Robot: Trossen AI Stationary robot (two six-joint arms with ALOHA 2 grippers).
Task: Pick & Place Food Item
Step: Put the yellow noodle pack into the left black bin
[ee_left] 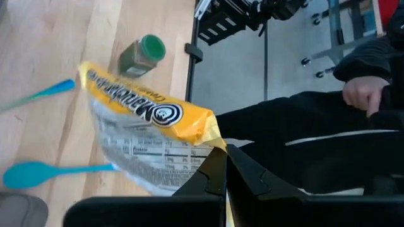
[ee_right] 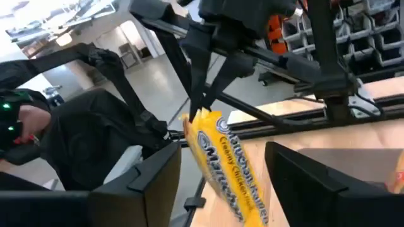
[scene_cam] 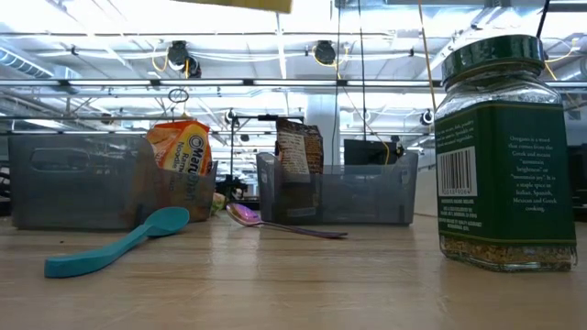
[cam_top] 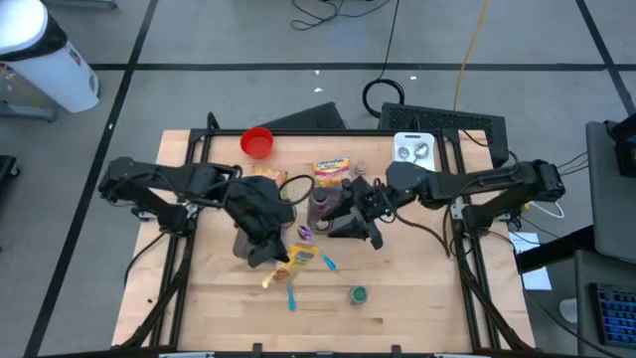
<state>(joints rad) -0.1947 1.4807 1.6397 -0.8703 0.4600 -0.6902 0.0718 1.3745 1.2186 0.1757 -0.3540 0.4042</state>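
My left gripper (cam_top: 266, 251) is shut on a yellow Maruchan noodle packet (cam_top: 298, 261) above the middle of the table; the packet also shows in the left wrist view (ee_left: 145, 135) and the right wrist view (ee_right: 227, 164). My right gripper (cam_top: 360, 231) is open and empty to the right of the packet, its fingers pointing toward it. An orange noodle packet (scene_cam: 179, 170) stands in the left grey bin (scene_cam: 83, 183), and a brown packet (scene_cam: 299, 151) stands in the right bin (scene_cam: 367, 197). My left gripper pinches the packet's sealed end at one corner (ee_left: 213, 140) between its two shut fingers. The fingers (ee_right: 203, 88) come from above, slanting down. The packet hangs slanted below them, clear of the table.
A green-lidded spice jar (cam_top: 358, 294) stands near the front edge. A teal spoon (cam_top: 291, 295) (cam_top: 327, 263) and a purple spoon (cam_top: 305, 234) lie under and beside the packet. A red bowl (cam_top: 257, 142) and another packet (cam_top: 331, 169) are at the back. A seated person (ee_left: 353, 126) is beyond the table edge.
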